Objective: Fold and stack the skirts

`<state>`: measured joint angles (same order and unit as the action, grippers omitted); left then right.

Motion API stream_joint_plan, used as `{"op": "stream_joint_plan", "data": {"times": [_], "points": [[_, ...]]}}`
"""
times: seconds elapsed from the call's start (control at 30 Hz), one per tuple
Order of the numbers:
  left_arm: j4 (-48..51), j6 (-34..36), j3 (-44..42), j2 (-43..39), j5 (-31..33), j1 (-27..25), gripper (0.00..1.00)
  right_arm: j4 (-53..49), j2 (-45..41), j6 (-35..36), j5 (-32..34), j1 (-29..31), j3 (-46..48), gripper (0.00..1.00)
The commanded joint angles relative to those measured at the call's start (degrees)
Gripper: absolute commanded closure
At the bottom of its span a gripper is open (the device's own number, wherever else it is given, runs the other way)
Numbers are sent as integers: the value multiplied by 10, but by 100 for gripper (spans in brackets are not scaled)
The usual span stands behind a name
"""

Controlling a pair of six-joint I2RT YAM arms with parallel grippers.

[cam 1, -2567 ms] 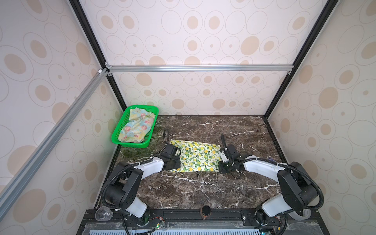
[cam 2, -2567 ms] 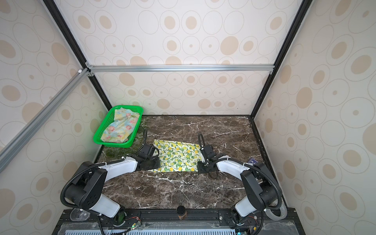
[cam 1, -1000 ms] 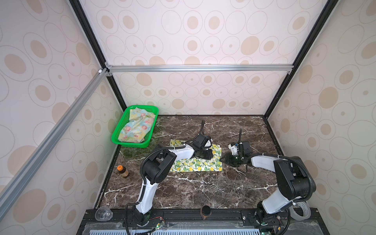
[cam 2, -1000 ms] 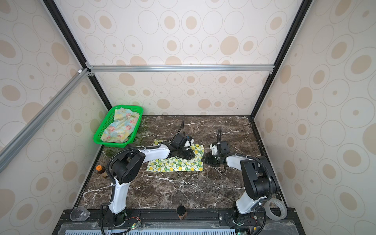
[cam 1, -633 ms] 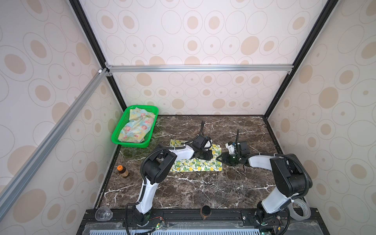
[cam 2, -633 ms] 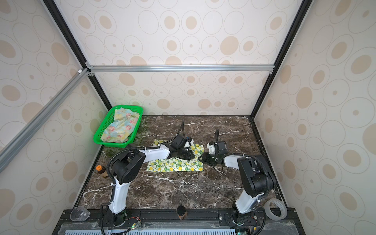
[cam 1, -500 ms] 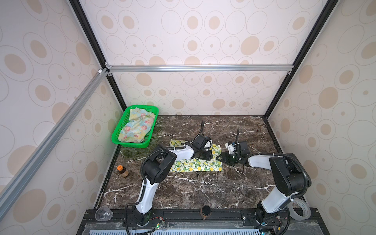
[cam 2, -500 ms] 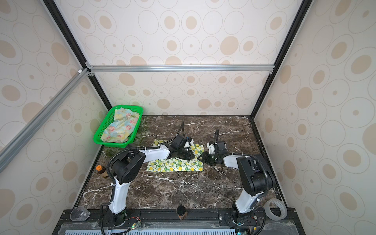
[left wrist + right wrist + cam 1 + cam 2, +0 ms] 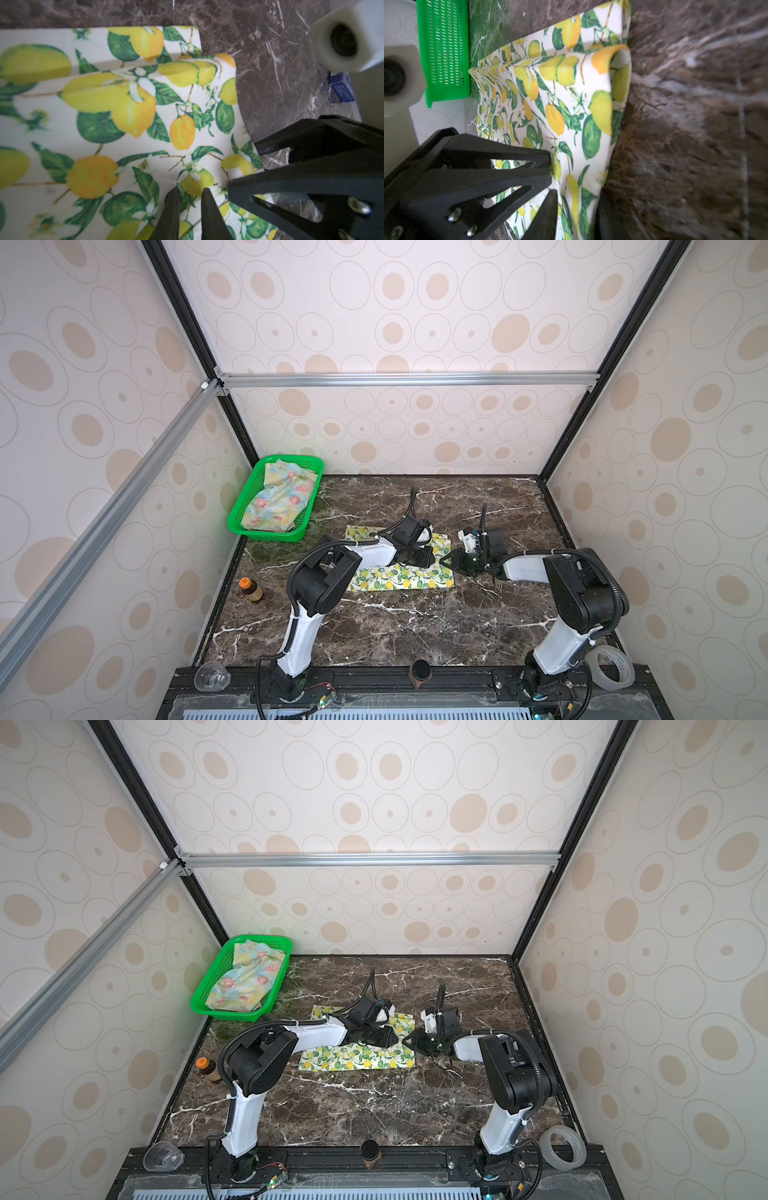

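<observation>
Skirts: two, a lemon skirt (image 9: 401,577) and a flowered skirt (image 9: 279,498)
Basket (image 9: 266,534): just one
Pincers: two, left pincer (image 9: 189,192) and right pincer (image 9: 576,207)
Bottles: two, orange-capped bottle (image 9: 249,590) and black-capped bottle (image 9: 420,673)
Cup (image 9: 212,676): one
Tape roll (image 9: 625,674): one
Blue box (image 9: 341,87): one

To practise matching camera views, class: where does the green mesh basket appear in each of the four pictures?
Top view: green basket at the table's far left corner.
Top view: same corner.
Left wrist: not in it.
Right wrist: its mesh wall, beyond the lemon skirt.
Shared landmark: the lemon skirt, in all four.
</observation>
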<state>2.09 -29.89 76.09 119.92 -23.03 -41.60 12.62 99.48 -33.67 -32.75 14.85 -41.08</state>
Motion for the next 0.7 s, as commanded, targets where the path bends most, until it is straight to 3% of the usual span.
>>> {"op": "stream_joint_plan", "data": {"times": [0.0,0.27,0.47,0.67], "points": [[3,-4,-7,12,-1,-8,80,-53,24,-4,29,9,12,65],[24,5,2,5,14,-9,81,-98,13,20,63,28,6,60],[85,34,1,-38,97,-9,81,-102,1,23,67,27,17,60],[93,30,-2,-32,94,-9,81,-75,18,8,47,28,20,60]]}}
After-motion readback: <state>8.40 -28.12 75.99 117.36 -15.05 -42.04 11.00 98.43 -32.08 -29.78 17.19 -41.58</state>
